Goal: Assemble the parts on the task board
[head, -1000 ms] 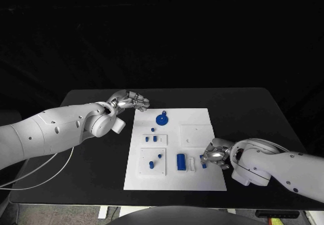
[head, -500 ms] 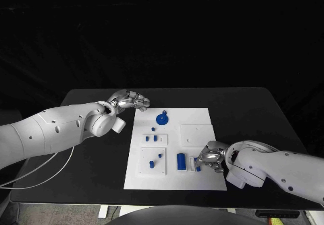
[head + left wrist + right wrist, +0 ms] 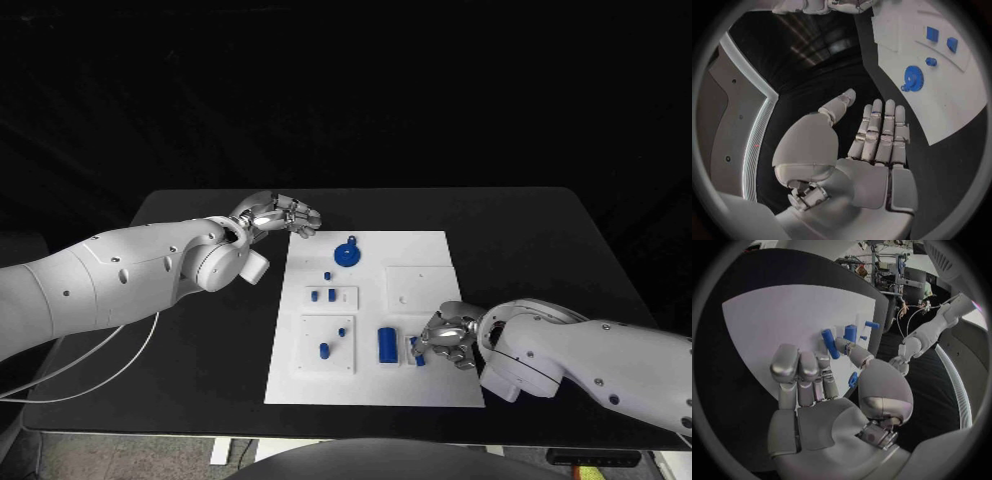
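Observation:
The white task board (image 3: 427, 385) lies in the middle of the black table. On it are a blue gear (image 3: 346, 253), small blue pegs (image 3: 327, 295) and a blue cylinder (image 3: 387, 343). My right hand (image 3: 450, 337) is low over the board's near right part. Its thumb and a finger pinch a small blue part (image 3: 418, 349), seen as a short blue bar (image 3: 830, 343) at the thumb tip in the right wrist view. My left hand (image 3: 283, 214) hovers off the board's far left corner with straight fingers (image 3: 879, 135) and holds nothing; the gear (image 3: 911, 78) lies to the right of them and slightly nearer.
Raised white blocks on the board (image 3: 329, 343) carry blue pegs, and a bare white square (image 3: 421, 287) sits right of centre. Black tabletop (image 3: 534, 240) stretches around the board on both sides. A white cable (image 3: 87, 375) hangs off the table's left edge.
My right hand has slid a little to the left across the board's near part, and the small blue part moved with it. The left hand has stayed where it was.

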Controlling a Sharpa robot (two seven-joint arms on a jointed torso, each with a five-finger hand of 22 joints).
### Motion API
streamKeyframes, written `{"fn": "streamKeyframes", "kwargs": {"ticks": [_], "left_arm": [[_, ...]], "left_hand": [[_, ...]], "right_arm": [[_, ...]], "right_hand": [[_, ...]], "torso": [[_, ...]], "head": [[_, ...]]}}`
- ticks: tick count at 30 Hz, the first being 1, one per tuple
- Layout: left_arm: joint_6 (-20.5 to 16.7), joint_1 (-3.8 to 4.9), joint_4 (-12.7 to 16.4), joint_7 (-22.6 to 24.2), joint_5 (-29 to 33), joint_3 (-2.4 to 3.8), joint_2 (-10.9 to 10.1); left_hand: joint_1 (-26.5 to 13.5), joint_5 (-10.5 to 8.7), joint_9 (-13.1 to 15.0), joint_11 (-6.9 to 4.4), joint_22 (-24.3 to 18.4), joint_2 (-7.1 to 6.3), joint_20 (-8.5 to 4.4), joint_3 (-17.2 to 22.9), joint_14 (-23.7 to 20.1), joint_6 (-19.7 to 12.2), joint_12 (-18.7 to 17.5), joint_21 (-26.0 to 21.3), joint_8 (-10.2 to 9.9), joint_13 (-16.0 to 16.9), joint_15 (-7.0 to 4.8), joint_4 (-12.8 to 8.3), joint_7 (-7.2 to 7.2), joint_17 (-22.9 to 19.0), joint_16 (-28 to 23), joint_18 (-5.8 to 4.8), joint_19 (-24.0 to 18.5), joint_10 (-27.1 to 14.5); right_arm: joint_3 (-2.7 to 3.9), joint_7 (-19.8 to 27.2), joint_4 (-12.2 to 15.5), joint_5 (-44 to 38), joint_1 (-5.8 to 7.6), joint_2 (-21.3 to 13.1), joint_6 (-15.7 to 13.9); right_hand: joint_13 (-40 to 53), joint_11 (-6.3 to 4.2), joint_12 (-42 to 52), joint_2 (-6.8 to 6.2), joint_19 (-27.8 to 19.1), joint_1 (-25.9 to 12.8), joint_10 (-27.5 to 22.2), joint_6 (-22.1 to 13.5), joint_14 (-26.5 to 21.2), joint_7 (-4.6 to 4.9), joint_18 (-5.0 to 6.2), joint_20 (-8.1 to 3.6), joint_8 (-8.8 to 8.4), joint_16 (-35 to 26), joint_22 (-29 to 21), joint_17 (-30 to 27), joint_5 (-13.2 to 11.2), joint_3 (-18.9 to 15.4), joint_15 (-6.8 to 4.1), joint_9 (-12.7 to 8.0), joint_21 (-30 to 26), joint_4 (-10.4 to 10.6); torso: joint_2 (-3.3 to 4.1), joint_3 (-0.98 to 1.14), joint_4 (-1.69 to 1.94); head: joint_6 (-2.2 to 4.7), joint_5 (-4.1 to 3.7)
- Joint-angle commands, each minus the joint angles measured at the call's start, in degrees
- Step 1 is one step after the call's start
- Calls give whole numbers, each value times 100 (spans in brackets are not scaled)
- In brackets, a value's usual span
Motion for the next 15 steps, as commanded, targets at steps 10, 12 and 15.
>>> {"fn": "streamKeyframes", "kwargs": {"ticks": [10, 12, 15], "left_arm": [[81, 4, 21, 19, 16, 3, -8], [89, 4, 23, 14, 14, 3, -8], [89, 4, 23, 11, 12, 3, -9]], "left_hand": [[-29, -40, -9, 7, 9, -1, 13, 13, 18, -49, 17, -27, 31, -7, 10, 38, 6, 8, -23, 87, 23, 12], [-30, -41, -9, 7, 9, -1, 13, 13, 18, -49, 17, -27, 32, -7, 10, 39, 6, 9, -23, 87, 23, 12], [-31, -41, -9, 7, 10, -2, 13, 12, 18, -49, 17, -27, 32, -7, 11, 40, 6, 9, -24, 86, 23, 12]], "right_arm": [[-3, 14, -19, -156, -8, 70, 78], [-3, 19, -28, -175, -8, 74, 80], [-3, 20, -29, -183, -8, 74, 87]], "right_hand": [[-3, -25, -42, -232, 64, -180, 20, 47, -1, 1, 638, -41, -26, -39, 10, 7, -1390, -81, -60, -57, -31, 257], [-2, -33, -43, -280, 62, -202, 23, 59, -4, -1, 638, -46, -21, -43, 12, 6, -1666, -75, -63, -70, -32, 343], [-1, -37, -45, -337, 60, -218, 24, 67, -1, -3, 638, -51, -16, -38, 15, 13, -1877, -69, -67, -82, -31, 420]], "torso": [[0, 4, -2], [-1, 3, -4], [-1, 2, -4]], "head": [[-11, 39], [-12, 47], [-13, 51]]}}
